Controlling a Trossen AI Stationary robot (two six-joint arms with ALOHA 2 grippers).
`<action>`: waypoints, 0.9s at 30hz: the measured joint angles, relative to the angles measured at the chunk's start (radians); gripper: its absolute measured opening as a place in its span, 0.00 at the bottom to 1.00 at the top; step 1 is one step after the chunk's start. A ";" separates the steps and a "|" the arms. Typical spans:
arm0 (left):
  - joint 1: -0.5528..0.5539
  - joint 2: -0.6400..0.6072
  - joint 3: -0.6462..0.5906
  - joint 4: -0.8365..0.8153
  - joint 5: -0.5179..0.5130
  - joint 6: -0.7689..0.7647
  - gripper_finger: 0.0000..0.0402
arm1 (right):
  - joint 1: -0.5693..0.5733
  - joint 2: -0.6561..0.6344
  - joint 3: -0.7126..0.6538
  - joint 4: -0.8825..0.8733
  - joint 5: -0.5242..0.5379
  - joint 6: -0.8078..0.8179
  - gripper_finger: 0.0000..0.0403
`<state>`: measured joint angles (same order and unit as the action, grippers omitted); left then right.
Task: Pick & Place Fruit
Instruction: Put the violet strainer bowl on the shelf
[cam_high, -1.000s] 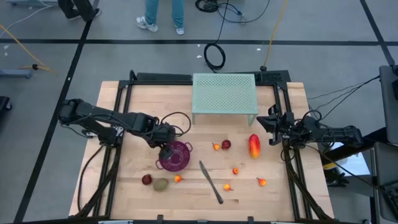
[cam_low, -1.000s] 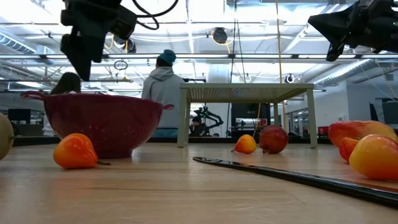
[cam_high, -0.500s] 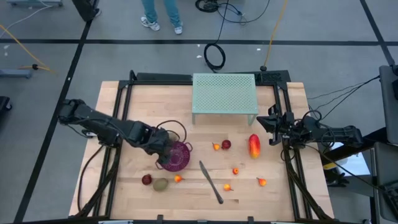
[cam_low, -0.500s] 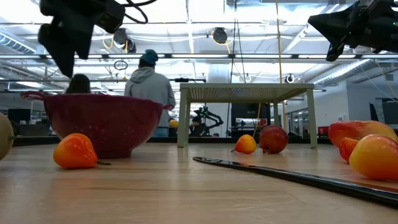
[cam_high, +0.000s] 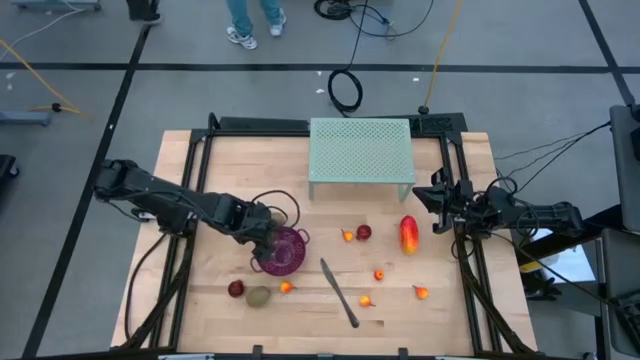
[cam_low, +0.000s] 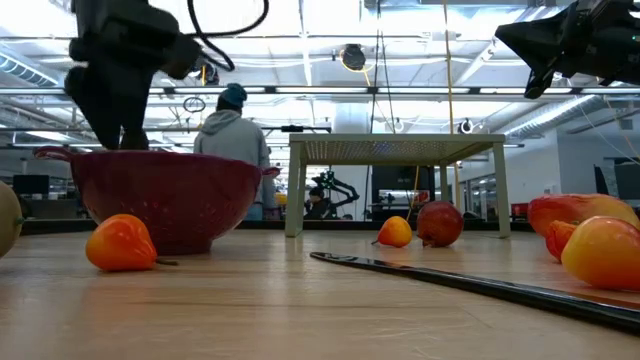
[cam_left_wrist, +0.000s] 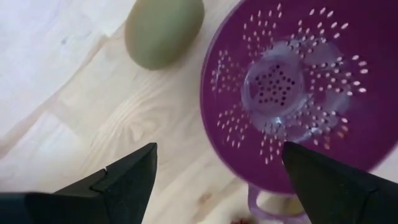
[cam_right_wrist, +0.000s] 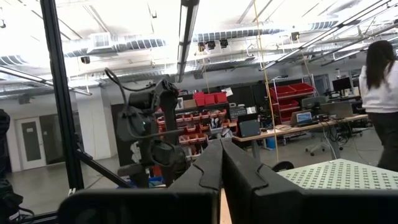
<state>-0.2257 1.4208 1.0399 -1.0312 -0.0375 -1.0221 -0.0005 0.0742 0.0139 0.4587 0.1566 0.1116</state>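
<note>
My left gripper (cam_high: 262, 240) hangs open, pointing down, just above the left rim of the purple perforated bowl (cam_high: 284, 250); nothing is between its fingers (cam_left_wrist: 217, 180). In the left wrist view a kiwi (cam_left_wrist: 165, 31) lies on the wood beside the bowl (cam_left_wrist: 311, 93). The kiwi (cam_high: 259, 295), a dark red fruit (cam_high: 236, 288) and a small orange-red one (cam_high: 286, 287) rest on the table near the bowl. A mango (cam_high: 409, 234) and more small fruit (cam_high: 364, 232) lie to the right. My right gripper (cam_high: 437, 205) waits shut at the right edge, raised.
A long dark-handled knife (cam_high: 340, 292) lies slanted near the table's middle, with small orange-red fruit (cam_high: 379, 274) around it. A pale green perforated stand (cam_high: 361, 155) stands at the far edge. A person (cam_low: 232, 130) walks in the room behind.
My left gripper has sunk toward the bowl's left rim, shifted a little toward the table's left edge and rolled slightly, staying open. The bowl and fruit have not moved.
</note>
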 joint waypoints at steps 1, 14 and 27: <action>0.005 0.000 -0.013 0.024 0.002 0.003 0.85 | 0.000 0.000 0.000 0.000 0.000 0.000 0.00; 0.054 0.000 -0.135 0.158 0.010 0.026 0.75 | 0.000 0.000 0.000 0.000 0.003 0.000 0.00; 0.057 0.003 -0.180 0.262 0.006 0.055 0.67 | 0.000 0.000 0.000 0.000 0.004 -0.003 0.00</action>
<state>-0.1684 1.4234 0.8600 -0.7691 -0.0314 -0.9674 -0.0004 0.0742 0.0137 0.4585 0.1605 0.1087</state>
